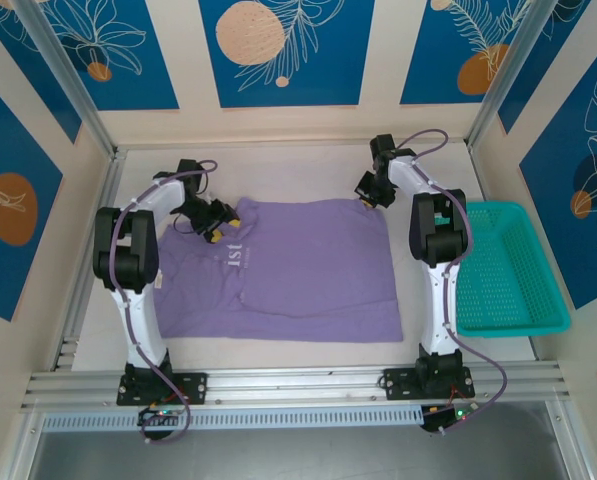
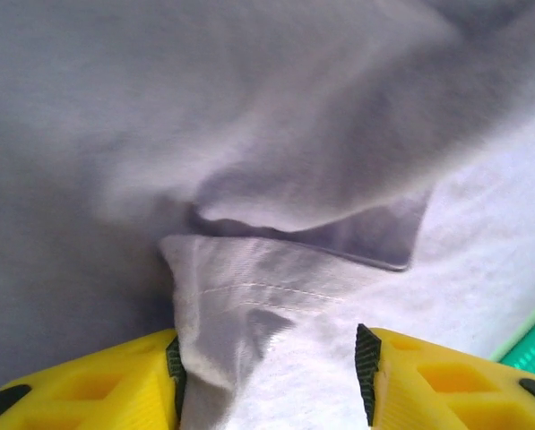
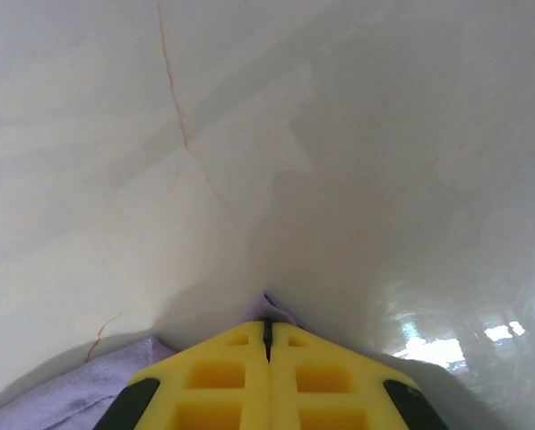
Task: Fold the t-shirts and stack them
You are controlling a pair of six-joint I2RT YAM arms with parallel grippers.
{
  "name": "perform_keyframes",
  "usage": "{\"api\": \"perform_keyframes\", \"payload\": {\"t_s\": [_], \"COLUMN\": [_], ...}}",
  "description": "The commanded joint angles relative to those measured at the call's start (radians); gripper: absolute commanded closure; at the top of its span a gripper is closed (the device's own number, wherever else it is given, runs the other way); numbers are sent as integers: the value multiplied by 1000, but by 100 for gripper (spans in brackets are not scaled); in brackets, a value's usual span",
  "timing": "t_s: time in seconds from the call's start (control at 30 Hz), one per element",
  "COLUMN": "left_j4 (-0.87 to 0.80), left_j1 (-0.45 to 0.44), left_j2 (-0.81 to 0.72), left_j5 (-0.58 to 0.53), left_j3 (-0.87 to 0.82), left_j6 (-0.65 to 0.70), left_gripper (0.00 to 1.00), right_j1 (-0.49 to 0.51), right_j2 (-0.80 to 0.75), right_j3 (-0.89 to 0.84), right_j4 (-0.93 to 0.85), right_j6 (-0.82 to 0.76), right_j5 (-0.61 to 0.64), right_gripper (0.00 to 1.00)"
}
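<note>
One lavender t-shirt (image 1: 298, 275) lies spread on the white table (image 1: 298, 165), its white lettering (image 1: 235, 255) partly folded under near its left side. My left gripper (image 1: 216, 222) sits at the shirt's far left edge. In the left wrist view the left gripper (image 2: 271, 367) is open, and a hemmed fold of the t-shirt (image 2: 249, 296) lies between its fingers, touching the left pad (image 2: 173, 367). My right gripper (image 1: 366, 197) is at the shirt's far right corner. Seen from the right wrist, the right gripper (image 3: 268, 327) is shut, with a sliver of purple t-shirt (image 3: 279, 313) pinched at its tips.
A teal mesh basket (image 1: 503, 270) stands to the right of the right arm, and its corner (image 2: 531, 345) shows in the left wrist view. Metal frame posts and patterned walls close in the table at the back and sides. Bare tabletop (image 3: 339, 134) lies beyond the right gripper.
</note>
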Motion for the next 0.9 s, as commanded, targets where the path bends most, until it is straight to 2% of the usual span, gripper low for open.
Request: {"api": "perform_keyframes", "payload": {"t_s": [0.0, 0.07, 0.17, 0.3, 0.37, 0.5, 0.6, 0.7, 0.87], "left_j4": [8, 14, 83, 139, 138, 108, 132, 132, 98], "left_j1": [-25, -34, -39, -63, -65, -55, -33, -14, 2], "left_j2": [-59, -87, -133, -213, -239, -285, -316, -289, -206], "left_j5": [81, 66, 102, 99, 47, -178, -267, -262, -283], "left_j3": [-15, -42, -121, -201, -219, -229, -244, -221, -183], "left_j6": [148, 205, 226, 286, 283, 246, 202, 187, 136], "left_gripper": [47, 46, 43, 34, 33, 30, 30, 30, 36], "right_j1": [0, -2, -6, -8, -10, -11, -10, -11, -11], "right_j2": [-39, -40, -40, -40, -40, -36, -37, -37, -38], "right_j3": [-16, -19, -25, -28, -28, -30, -31, -33, -37], "right_j4": [-1, -2, -1, 1, 2, 5, 6, 5, 8], "right_j6": [-10, -12, -11, -14, -14, -10, -11, -11, -6], "right_j5": [-15, -15, -16, -19, -19, -26, -28, -29, -34], "right_gripper": [92, 92, 93, 93, 93, 93, 93, 93, 93]}}
